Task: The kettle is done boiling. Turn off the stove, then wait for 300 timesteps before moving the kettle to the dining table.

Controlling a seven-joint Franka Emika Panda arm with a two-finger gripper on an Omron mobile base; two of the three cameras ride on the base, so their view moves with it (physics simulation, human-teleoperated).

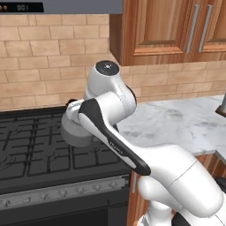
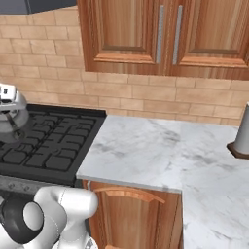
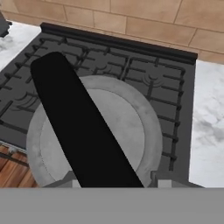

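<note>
The grey kettle (image 3: 127,127) sits right below the hand, over the black stove (image 3: 144,74). Its dark arched handle (image 3: 78,127) runs diagonally and passes between the two fingertips of my gripper (image 3: 118,180), which is shut on it. From the left base view, the kettle (image 1: 75,134) is half hidden behind my arm, over the stove (image 1: 35,150), whose silver knob strip (image 1: 66,192) runs along the front. The right base view has the kettle (image 2: 9,119) at the far left edge under the white hand (image 2: 7,93). Whether it rests on the grates I cannot tell. The dining table is out of view.
A marble counter (image 2: 160,151) adjoins the stove on its right, backed by a brick wall. Wooden wall cabinets (image 2: 165,34) hang above it. A grey object on a dark wooden base (image 2: 240,138) stands at the counter's far right.
</note>
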